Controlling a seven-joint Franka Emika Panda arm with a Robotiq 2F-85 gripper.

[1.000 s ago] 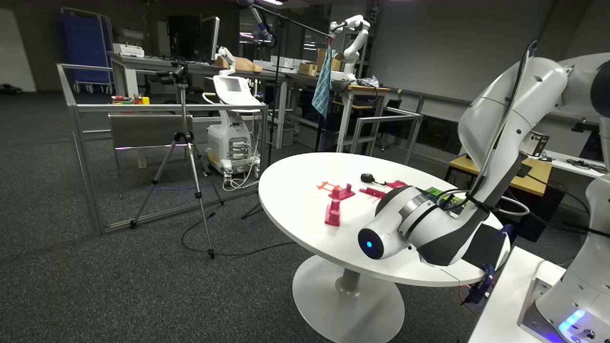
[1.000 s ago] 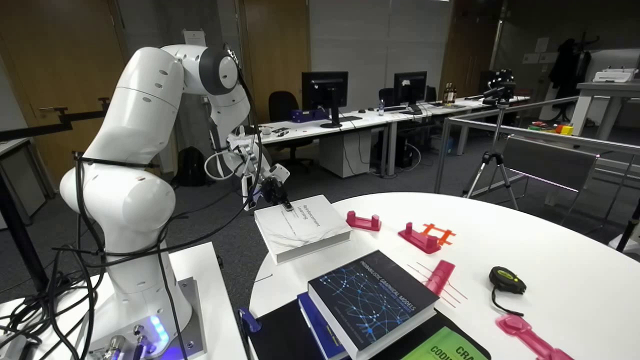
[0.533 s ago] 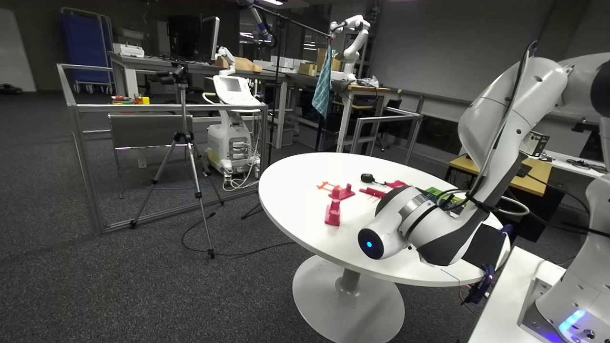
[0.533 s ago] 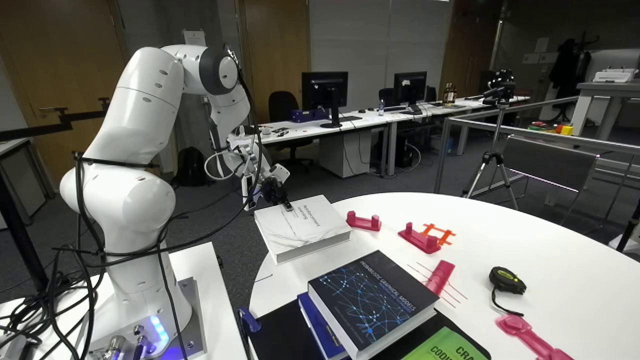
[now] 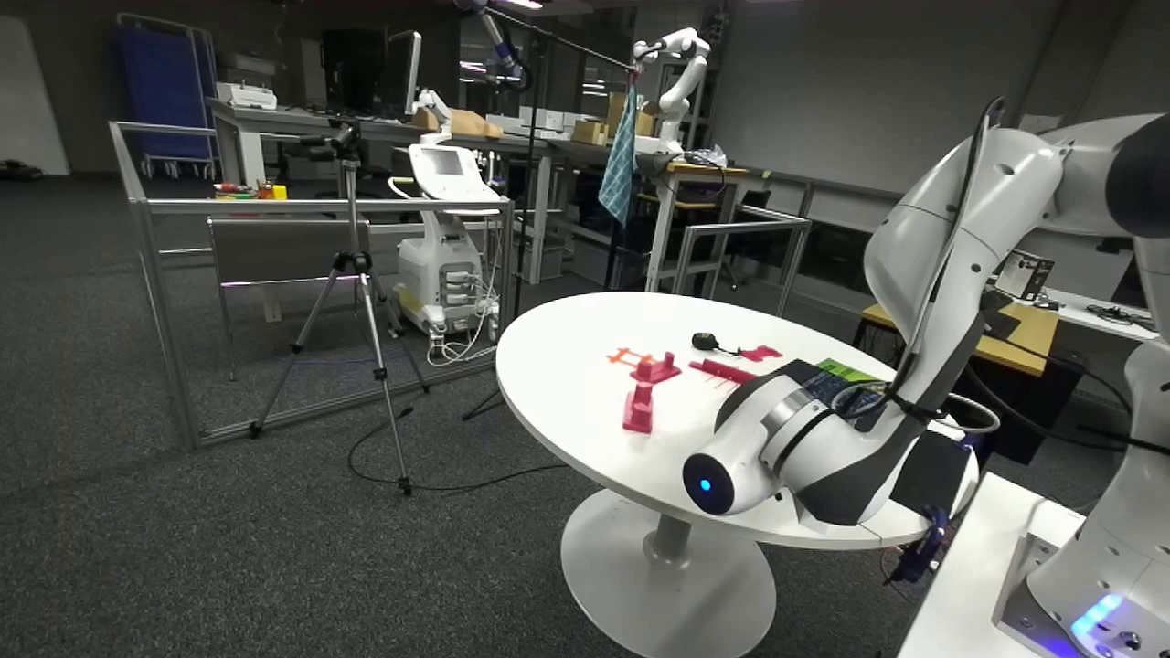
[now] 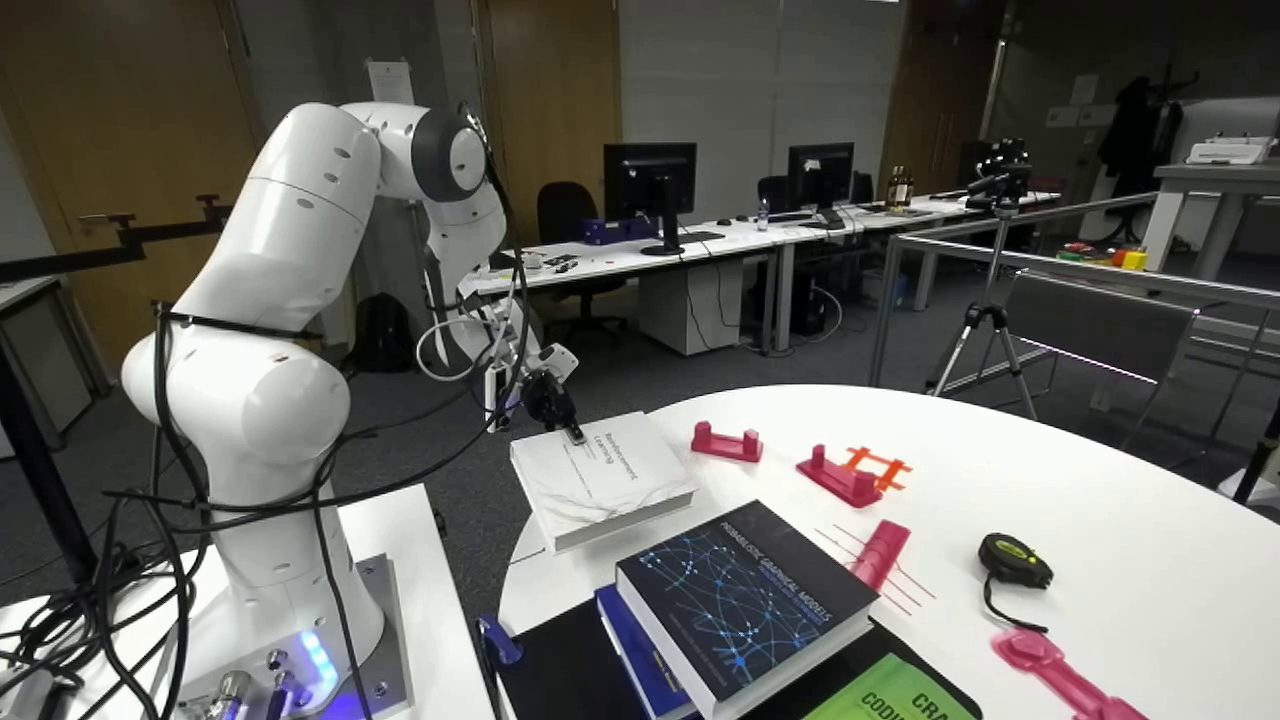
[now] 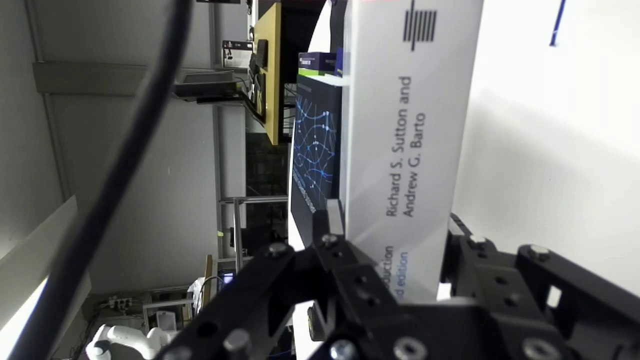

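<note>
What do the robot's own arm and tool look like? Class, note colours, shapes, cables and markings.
The arm is smooth, white and rounded, with a dark joint section and black cables. A blue light strip glows on its base, and a blue dot marks a round black cap. The tool is black, with two angular, linked fingers and silvery bolt heads.
</note>
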